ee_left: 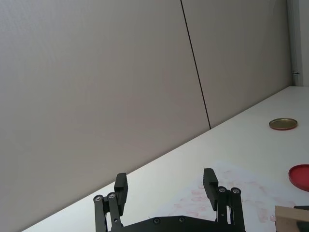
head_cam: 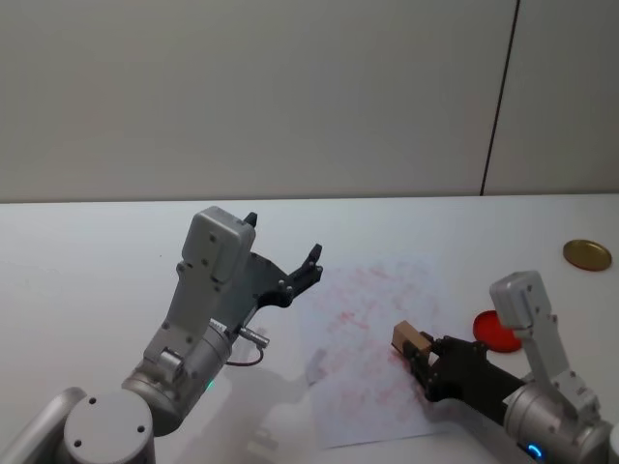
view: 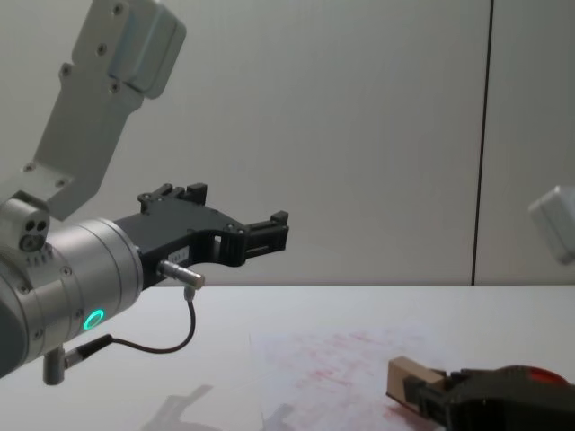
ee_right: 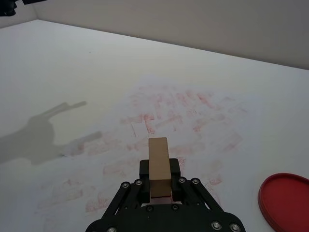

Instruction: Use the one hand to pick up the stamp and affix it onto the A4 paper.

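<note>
The stamp [head_cam: 410,338], a small tan wooden block, sits between the fingers of my right gripper [head_cam: 418,356], which is shut on it. It is held low over the right part of the A4 paper [head_cam: 358,387], a white sheet covered with red smudges. I cannot tell whether it touches the sheet. The right wrist view shows the stamp [ee_right: 158,162] sticking out of the right gripper [ee_right: 159,186] above the A4 paper [ee_right: 169,111]. In the chest view the stamp [view: 406,377] hangs just over the A4 paper [view: 314,359]. My left gripper [head_cam: 282,240] is raised over the table to the left of the sheet, open and empty.
A flat red ink pad [head_cam: 495,331] lies just right of the paper, close to my right gripper. A round gold lid [head_cam: 587,254] rests at the far right of the white table [head_cam: 97,261]. A grey wall stands behind.
</note>
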